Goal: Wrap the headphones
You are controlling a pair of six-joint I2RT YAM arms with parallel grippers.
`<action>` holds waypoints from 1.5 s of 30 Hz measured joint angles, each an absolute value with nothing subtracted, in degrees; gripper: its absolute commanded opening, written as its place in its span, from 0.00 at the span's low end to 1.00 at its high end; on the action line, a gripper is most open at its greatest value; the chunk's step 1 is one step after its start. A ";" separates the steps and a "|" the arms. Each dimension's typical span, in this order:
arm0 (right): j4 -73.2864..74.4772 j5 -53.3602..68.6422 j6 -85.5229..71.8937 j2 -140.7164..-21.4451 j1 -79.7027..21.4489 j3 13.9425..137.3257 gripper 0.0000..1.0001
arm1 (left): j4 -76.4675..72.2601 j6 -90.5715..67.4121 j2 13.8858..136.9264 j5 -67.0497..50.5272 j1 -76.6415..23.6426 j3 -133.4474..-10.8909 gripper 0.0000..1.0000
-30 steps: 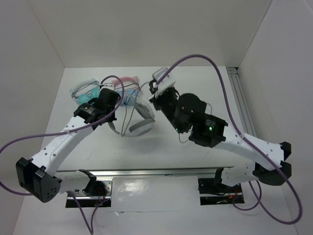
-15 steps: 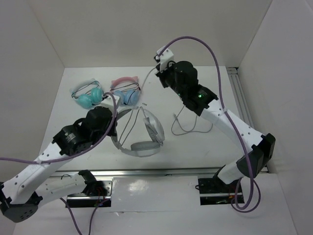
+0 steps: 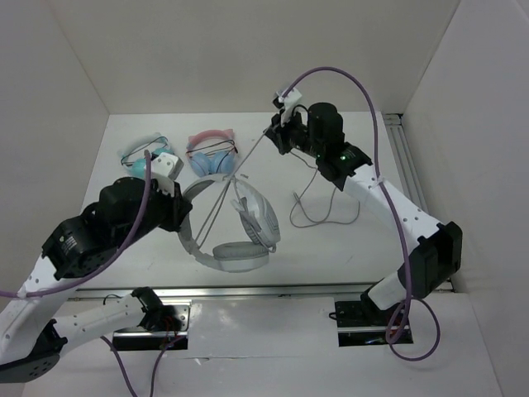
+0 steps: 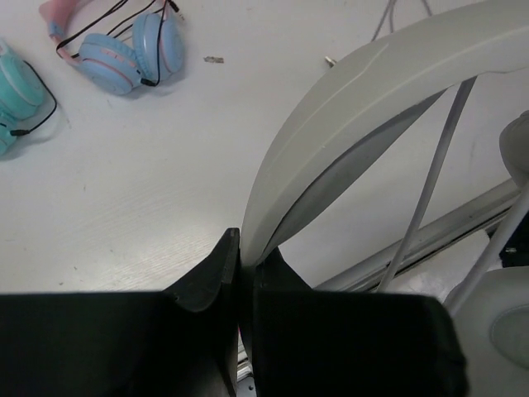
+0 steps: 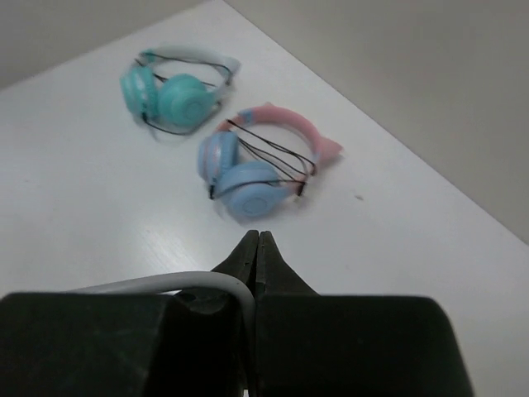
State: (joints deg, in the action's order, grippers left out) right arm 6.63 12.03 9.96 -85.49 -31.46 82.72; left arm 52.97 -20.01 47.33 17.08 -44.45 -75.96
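The big light-grey headphones (image 3: 241,248) hung over the near middle of the table (image 3: 355,256), gripped at the wide headband (image 4: 355,99). Their padded ear cups (image 3: 258,217) lay to the right of that grip. Whether the cups touched the surface could not be told. The left gripper (image 4: 245,263) was clamped tight on the headband's edge, with one black finger on each side of it.

A thin grey cable (image 3: 235,186) ran up in a straight, taut line from the headphones to the right gripper (image 3: 277,136), which was raised over the back of the table. Its jaws were pressed together, and the wrist view showed the cable curving in at the fingers (image 5: 248,256). A slack loop of the same thin cable sprawled on the table to the right of the ear cups, under the right arm.

Toward the back left lay two smaller sets, side by side and well apart from the grey ones: a teal pair (image 3: 149,161) and a pink-banded blue pair (image 3: 211,155).
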 measured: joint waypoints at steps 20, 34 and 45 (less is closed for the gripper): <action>-47.44 30.11 -16.14 -100.92 -46.85 44.14 0.25 | 51.00 -40.51 63.86 29.56 -44.69 -102.21 0.00; -57.87 23.73 -18.35 -90.91 -57.41 24.75 0.00 | 57.10 -39.75 86.87 35.70 -31.55 -120.33 0.00; -38.39 8.16 -12.45 -69.87 -72.23 25.71 0.00 | 61.08 -37.91 93.65 43.99 -23.88 -112.05 0.00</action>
